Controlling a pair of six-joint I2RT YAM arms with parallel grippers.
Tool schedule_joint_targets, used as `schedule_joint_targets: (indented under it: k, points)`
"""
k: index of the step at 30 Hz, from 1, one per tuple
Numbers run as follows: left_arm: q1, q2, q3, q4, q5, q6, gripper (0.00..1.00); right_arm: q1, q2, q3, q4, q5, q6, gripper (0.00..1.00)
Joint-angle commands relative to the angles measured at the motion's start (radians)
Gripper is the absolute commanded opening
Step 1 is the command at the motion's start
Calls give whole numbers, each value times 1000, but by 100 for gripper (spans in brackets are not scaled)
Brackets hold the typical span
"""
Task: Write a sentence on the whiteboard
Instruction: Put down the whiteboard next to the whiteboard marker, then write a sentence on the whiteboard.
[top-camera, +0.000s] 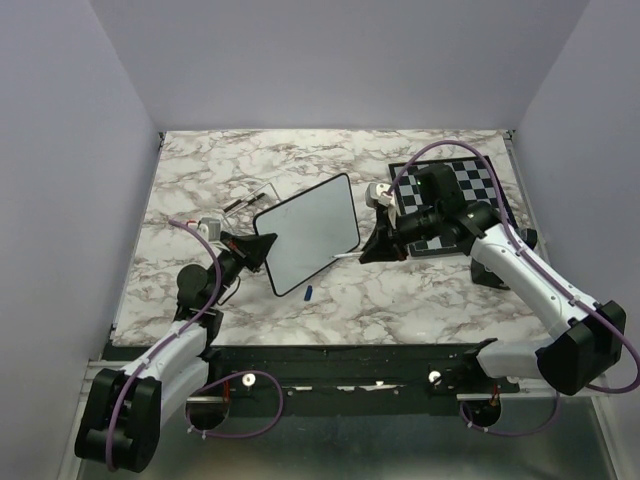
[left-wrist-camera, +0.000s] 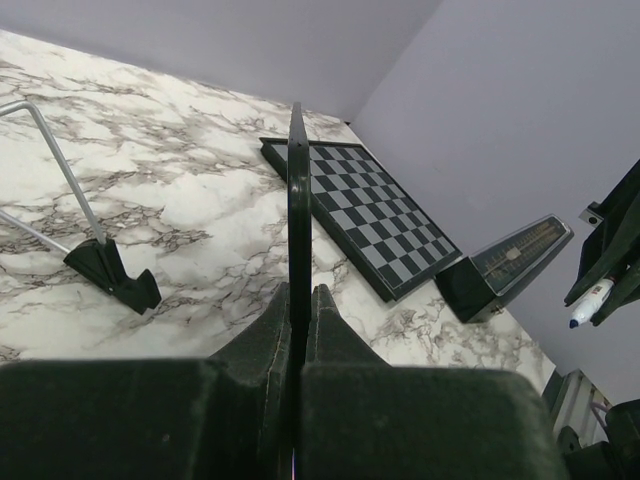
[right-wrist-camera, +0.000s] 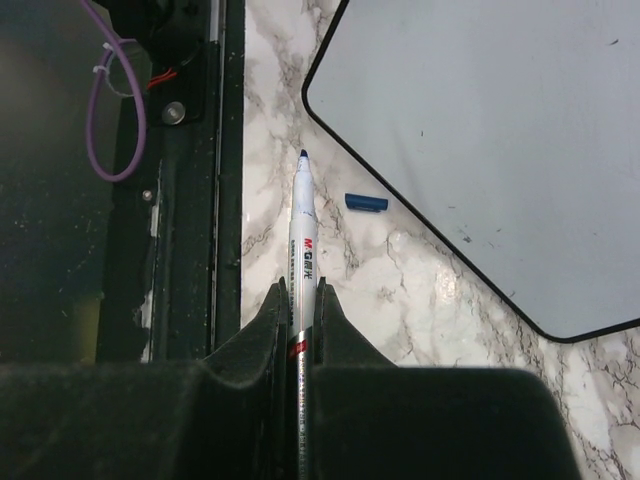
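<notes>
Both claws grip tight, each on its own load.
The left claw (top-camera: 268, 250) pinches the left edge of the whiteboard (top-camera: 308, 233) at the middle of the marble surface (top-camera: 420, 300); the right claw (top-camera: 372, 252) clamps a marker (top-camera: 343, 257), its blue tip just beside the board's near edge.

A checkered chessboard (top-camera: 487, 185) lies far right on the marbled tabletop (top-camera: 400, 300), with a dark wedge-shaped box (left-wrist-camera: 505, 265) just beside it. A wire stand (left-wrist-camera: 110, 275) (black-footed) sits left, and a small blue cap (top-camera: 309, 292) lies nearer the front.
</notes>
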Motion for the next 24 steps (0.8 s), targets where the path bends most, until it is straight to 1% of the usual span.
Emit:
schedule_joint_targets:
  k: [1, 8, 16, 24]
  points:
    - [-19, -18, -11, 124, -28, 28, 0, 20, 9, 4, 63, 14, 27, 0]
    - [-37, -9, -37, 150, -32, 29, 0, 26, 1, -2, 92, 6, 45, 1]
    - [-54, -40, -34, 96, -52, 51, 0, 26, -28, -78, 183, -6, 102, 1]
    - [-71, -56, -43, 72, -78, 49, 0, 26, -37, -95, 221, 6, 129, 1]
